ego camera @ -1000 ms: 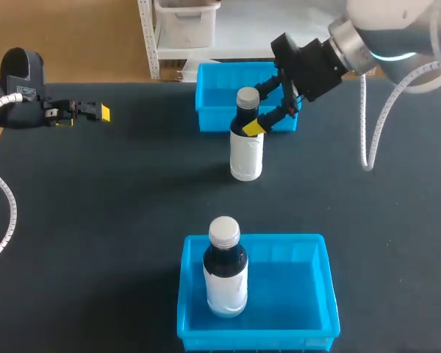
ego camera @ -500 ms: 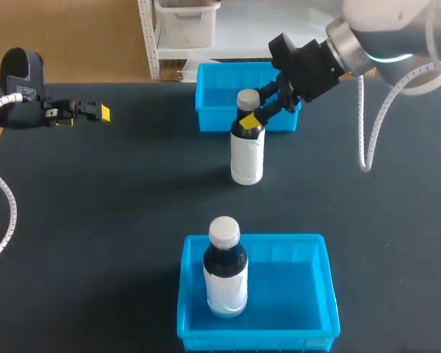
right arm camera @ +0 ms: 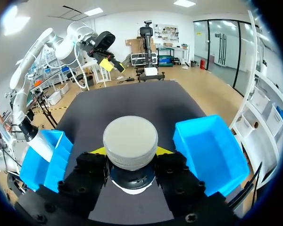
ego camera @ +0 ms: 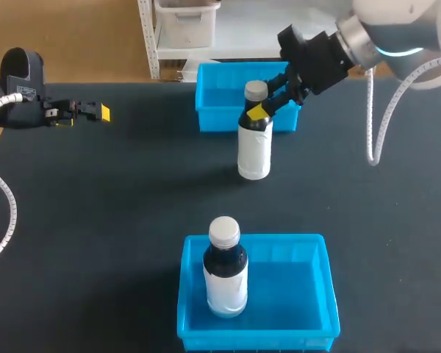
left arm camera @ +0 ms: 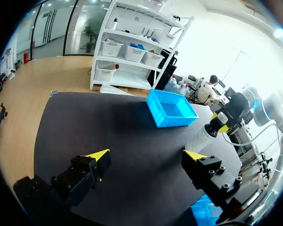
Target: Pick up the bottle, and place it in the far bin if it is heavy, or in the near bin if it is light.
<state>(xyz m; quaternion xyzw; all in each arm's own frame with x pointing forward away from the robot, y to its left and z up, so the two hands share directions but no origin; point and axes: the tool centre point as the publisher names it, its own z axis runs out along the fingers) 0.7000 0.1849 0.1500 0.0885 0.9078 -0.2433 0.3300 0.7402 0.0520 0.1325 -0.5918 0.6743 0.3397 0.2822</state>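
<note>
A bottle with a white label, dark neck and grey cap stands just in front of the far blue bin. My right gripper is shut on its neck, one yellow tip on each side; in the right wrist view the cap sits between the fingers. The near blue bin holds a second, similar bottle, upright. My left gripper hovers at the table's far left, open and holding nothing, well away from the held bottle.
The far bin lies on one side of the right gripper's fingers and the near bin on the other. Bare dark tabletop stretches between the two bins and towards the left arm.
My right gripper has gone from open around the bottle's neck to shut on it. The bottle has then shifted slightly to the right with the gripper. The left arm has not moved.
</note>
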